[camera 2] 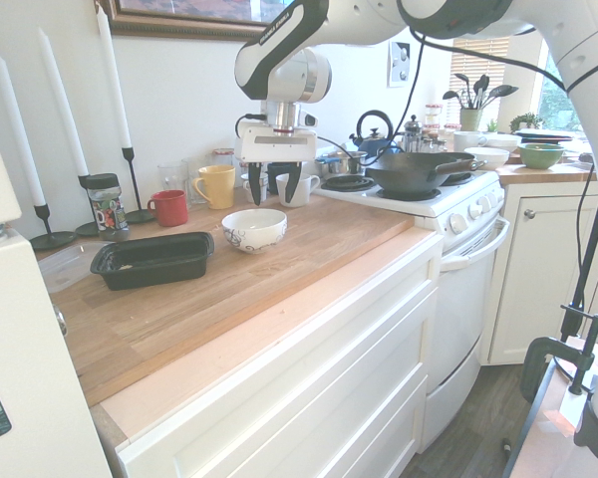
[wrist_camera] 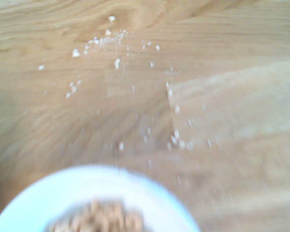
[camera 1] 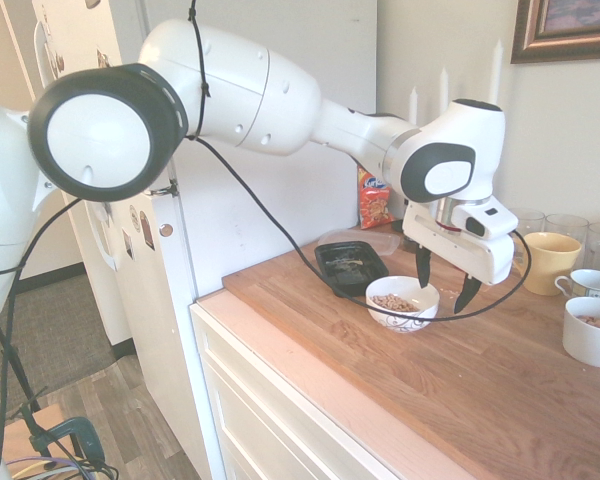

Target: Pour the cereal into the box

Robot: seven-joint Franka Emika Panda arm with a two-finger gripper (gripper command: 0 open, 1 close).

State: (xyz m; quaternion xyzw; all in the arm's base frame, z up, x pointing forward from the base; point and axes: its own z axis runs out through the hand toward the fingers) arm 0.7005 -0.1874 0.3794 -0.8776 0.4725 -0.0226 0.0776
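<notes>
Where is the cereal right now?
In the first exterior view the cereal sits in the white bowl on the wooden counter, just right of the black box.

No text, brand or number can be read. The orange-red printed snack packet [camera 1: 374, 197], standing against the far wall, bears print too small to make out; likewise the label on the small dark-lidded jar [camera 2: 108, 210].
</notes>
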